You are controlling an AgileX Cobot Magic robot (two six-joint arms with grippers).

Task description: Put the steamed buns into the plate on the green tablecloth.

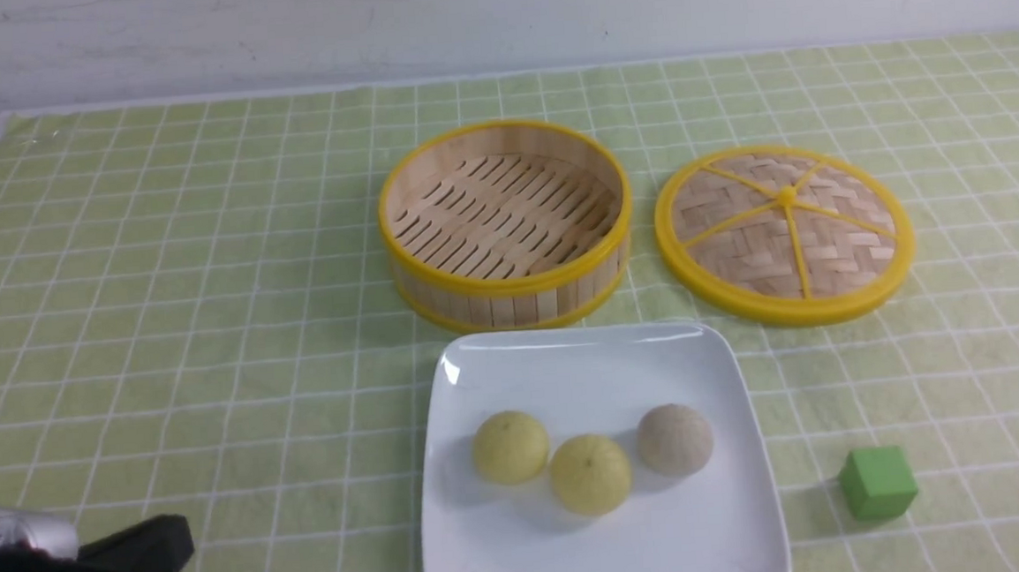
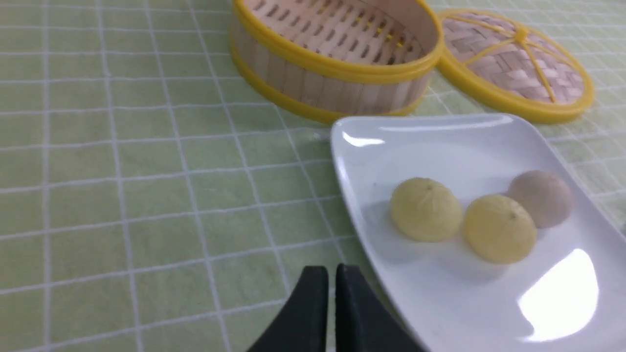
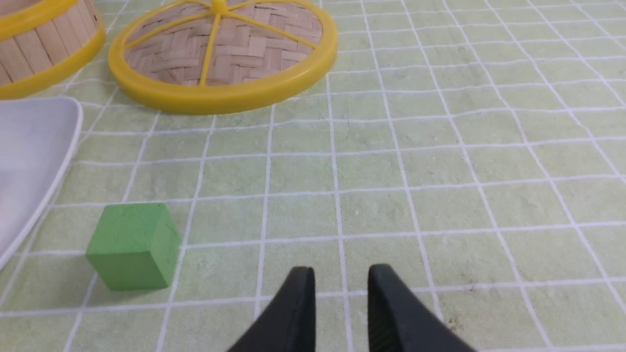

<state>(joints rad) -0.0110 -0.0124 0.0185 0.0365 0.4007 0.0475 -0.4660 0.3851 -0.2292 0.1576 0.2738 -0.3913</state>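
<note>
Three buns (image 1: pixel 510 448) sit on my white plate (image 1: pixel 606 563), so I judge the moving done, with my left fingers (image 2: pixel 325 308) slightly apart, my right fingers (image 3: pixel 304 305) apart, and only retreat perhaps left.

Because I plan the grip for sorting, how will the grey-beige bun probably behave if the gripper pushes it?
The grey-beige bun looks round, so it may roll. The smooth, glossy plate probably gives it little grip, though the raised rim would likely stop it.
</note>
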